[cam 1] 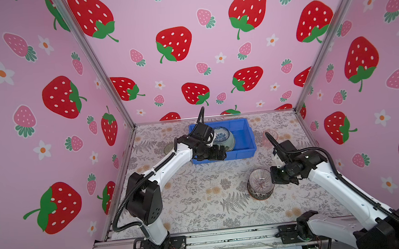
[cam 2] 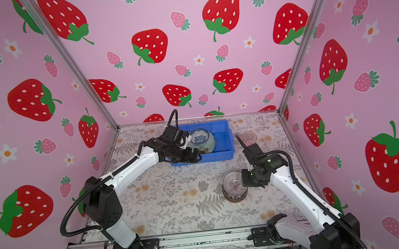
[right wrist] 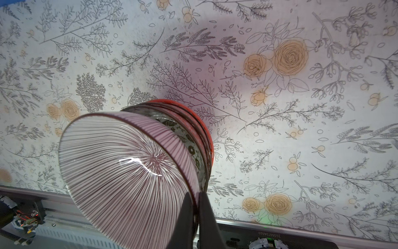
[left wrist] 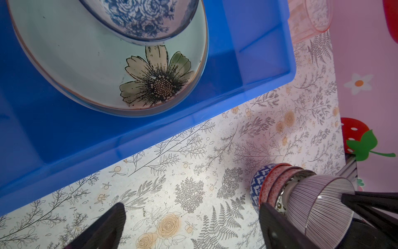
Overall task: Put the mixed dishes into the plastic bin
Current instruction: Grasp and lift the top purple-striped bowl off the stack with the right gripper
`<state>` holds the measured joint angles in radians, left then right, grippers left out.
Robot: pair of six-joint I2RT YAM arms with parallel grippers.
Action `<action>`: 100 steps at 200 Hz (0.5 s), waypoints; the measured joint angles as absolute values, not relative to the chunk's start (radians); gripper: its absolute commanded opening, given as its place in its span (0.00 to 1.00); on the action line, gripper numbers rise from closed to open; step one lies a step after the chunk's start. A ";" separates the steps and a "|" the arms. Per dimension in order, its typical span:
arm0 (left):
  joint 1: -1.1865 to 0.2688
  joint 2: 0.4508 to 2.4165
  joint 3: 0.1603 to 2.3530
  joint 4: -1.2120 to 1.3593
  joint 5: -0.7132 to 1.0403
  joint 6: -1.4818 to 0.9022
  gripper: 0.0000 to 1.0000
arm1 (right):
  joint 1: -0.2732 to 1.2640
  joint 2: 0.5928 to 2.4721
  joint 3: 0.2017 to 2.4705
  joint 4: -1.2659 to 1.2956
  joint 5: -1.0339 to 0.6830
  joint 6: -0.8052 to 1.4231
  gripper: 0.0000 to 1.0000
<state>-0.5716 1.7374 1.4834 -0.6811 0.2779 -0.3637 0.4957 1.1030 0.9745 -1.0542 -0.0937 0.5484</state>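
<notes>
The blue plastic bin (cam 1: 250, 135) (cam 2: 229, 137) (left wrist: 193, 120) stands at the back centre. In it lies a pale green flower plate (left wrist: 75, 64) (cam 1: 232, 144) with a blue-white bowl (left wrist: 140, 19) (cam 1: 220, 135) on top. My left gripper (cam 1: 217, 154) (cam 2: 194, 156) (left wrist: 191, 213) hangs open and empty over the bin's near wall. A stack of small patterned bowls (cam 1: 260, 185) (cam 2: 233, 188) (left wrist: 280, 185) stands on the table to the right. My right gripper (cam 1: 274, 176) (cam 2: 246, 179) (right wrist: 196, 197) is shut on the rim of the top striped bowl (right wrist: 120, 163).
A pink glass tumbler (cam 1: 269, 135) (cam 2: 249, 137) (left wrist: 310, 19) stands just right of the bin. A round greyish glass (cam 1: 169, 149) sits left of the bin, behind the left arm. Strawberry-print walls close in three sides.
</notes>
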 measured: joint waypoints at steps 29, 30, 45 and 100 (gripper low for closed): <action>-0.572 1.734 1.484 -0.683 0.279 -0.365 0.99 | 0.498 1.109 1.003 -1.058 -0.094 0.545 0.02; -0.572 1.734 1.484 -0.683 0.279 -0.366 0.99 | 0.498 1.110 1.004 -1.058 -0.094 0.545 0.02; -0.571 1.734 1.486 -0.689 0.281 -0.370 0.99 | 0.502 1.125 1.024 -1.059 -0.093 0.541 0.02; -0.569 1.734 1.501 -0.722 0.276 -0.391 0.99 | 0.543 1.225 1.126 -1.053 -0.088 0.526 0.02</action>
<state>-0.5694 1.7344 1.5005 -0.7216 0.2764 -0.3908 0.5430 1.2251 1.1255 -1.0527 -0.0875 0.5259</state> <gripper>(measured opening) 0.990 0.079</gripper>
